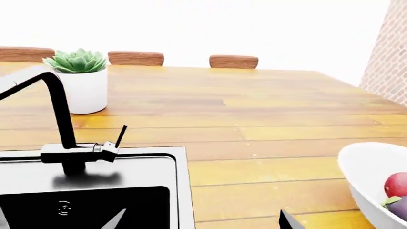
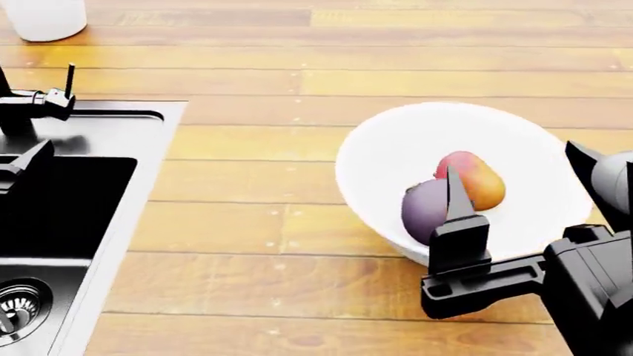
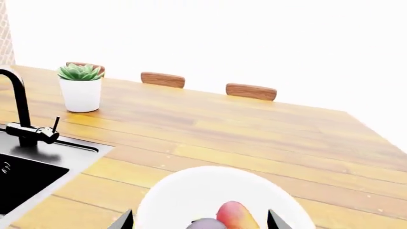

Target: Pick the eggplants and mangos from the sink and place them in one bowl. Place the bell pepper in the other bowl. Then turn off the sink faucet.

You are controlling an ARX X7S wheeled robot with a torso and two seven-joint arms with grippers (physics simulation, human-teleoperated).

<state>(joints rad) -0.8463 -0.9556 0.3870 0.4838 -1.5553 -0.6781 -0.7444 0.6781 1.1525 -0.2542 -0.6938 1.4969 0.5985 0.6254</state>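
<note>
Right gripper [image 2: 519, 189] over the near rim of the bowl [image 2: 396, 133], fingers spread wide, nothing between them. One mango [image 2: 478, 178] and one eggplant [image 2: 425, 209] lying in the bowl, touching, mango on the far side. In the right wrist view, fingertips well apart with the bowl and both fruits between them.

Left gripper [image 1: 197, 220]: only two tips visible in the left wrist view, spread apart and empty, above the sink [image 2: 118, 185] near its right rim. In the head view only one dark tip shows at the left edge, over the sink.

Faucet [image 1: 60, 119] at the back of the sink, lever [image 1: 120, 136] tilted up. No water stream discernible. Drain [image 2: 15, 302] visible on the sink floor; no fruit on the visible part of the floor, most of the basin out of view or in black shadow.

Bell pepper and second bowl not seen in any view. Plant pot [image 1: 83, 88] on the counter [image 2: 296, 222] behind the faucet.

Judged step: drop into the bowl done, right arm free. Next move likely a return to the sink for the remaining fruit; calls for a view into the basin first, then a descent clear of faucet and sink wall.
</note>
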